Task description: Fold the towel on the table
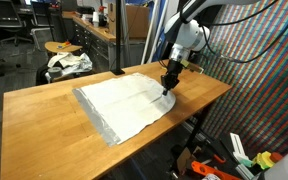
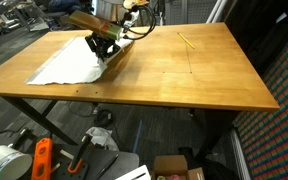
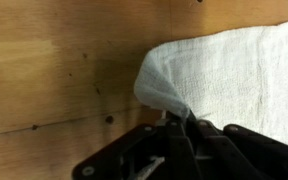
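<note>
A white-grey towel (image 1: 124, 104) lies spread on the wooden table (image 1: 44, 120); it also shows in an exterior view (image 2: 69, 66) and in the wrist view (image 3: 234, 70). My gripper (image 1: 169, 84) stands over the towel's near right corner. In the wrist view the gripper (image 3: 179, 122) is shut on that corner, which is pulled up into a peak between the fingers. In an exterior view the gripper (image 2: 104, 52) sits at the towel's edge.
A stool with a crumpled cloth (image 1: 68, 63) stands behind the table. Boxes, a white bucket (image 2: 2, 160) and an orange tool (image 2: 42, 158) lie beside the table. Bare table top (image 2: 194, 70) stretches to one side of the towel.
</note>
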Robot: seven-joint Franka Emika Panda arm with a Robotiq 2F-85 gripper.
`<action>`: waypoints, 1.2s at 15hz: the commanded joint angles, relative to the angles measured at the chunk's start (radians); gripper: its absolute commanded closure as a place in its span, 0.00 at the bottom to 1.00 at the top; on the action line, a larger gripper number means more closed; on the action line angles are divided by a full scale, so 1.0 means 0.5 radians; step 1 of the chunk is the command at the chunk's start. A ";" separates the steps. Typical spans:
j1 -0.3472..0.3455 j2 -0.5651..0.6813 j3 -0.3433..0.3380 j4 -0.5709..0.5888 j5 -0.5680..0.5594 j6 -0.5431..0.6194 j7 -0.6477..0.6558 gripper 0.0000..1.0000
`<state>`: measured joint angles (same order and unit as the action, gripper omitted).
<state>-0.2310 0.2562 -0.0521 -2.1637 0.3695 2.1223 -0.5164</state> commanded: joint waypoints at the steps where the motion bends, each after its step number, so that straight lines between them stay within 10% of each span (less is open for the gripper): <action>1: 0.102 -0.236 0.016 -0.249 -0.064 0.211 0.081 0.90; 18: 0.528 -0.686 0.209 -0.799 -0.590 1.081 0.964 0.90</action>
<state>0.0091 -0.0277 0.0342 -2.4986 0.1429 2.5871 -0.1354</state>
